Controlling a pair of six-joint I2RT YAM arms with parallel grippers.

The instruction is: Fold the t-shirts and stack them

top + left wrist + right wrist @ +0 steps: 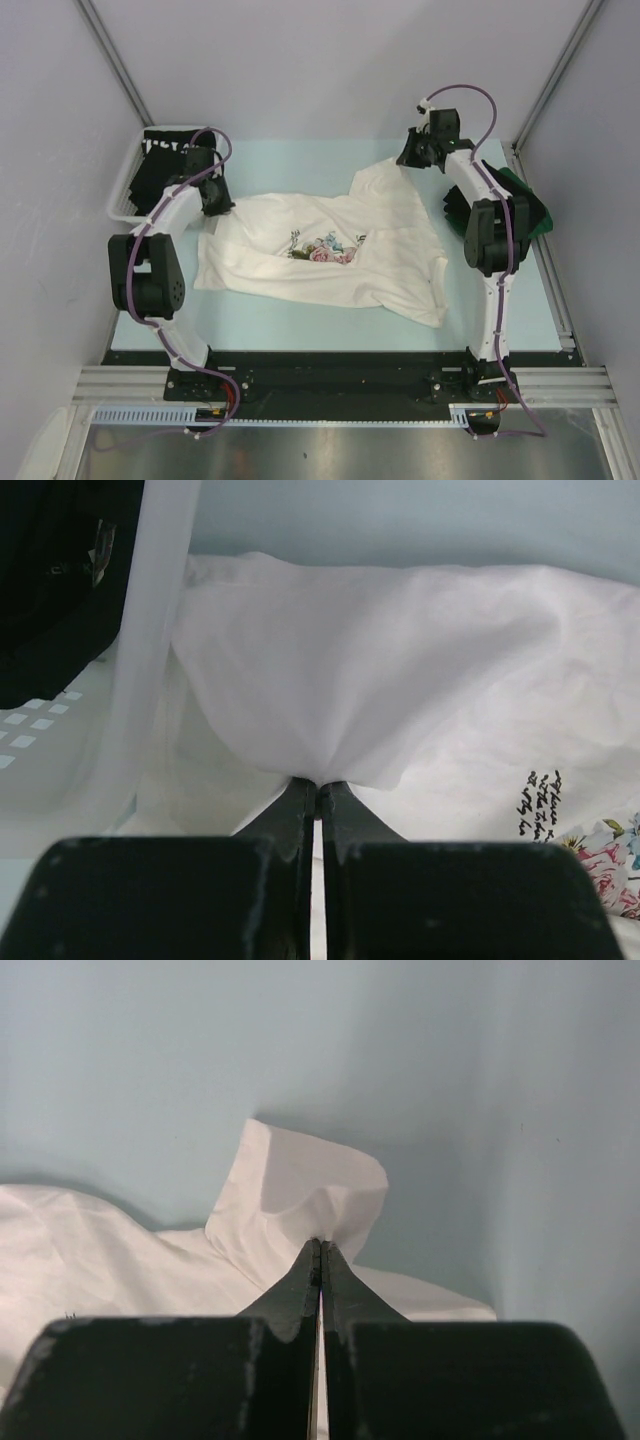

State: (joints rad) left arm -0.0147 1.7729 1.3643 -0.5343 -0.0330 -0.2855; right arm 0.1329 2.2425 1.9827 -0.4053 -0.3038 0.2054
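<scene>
White-and-black arms (172, 208), purple cables (462, 87), tapered black fingers (292, 825)

The white t-shirt (330, 255) lies rumpled and partly spread, print up, mid-table, showing pink-blue flowers and black script, with 2 of its far edges pinched up into peaks. 1 black tee (165, 160) with white lettering sits bunched at the far left, and 1 dark green tee (530, 205) lies at the right edge.
</scene>
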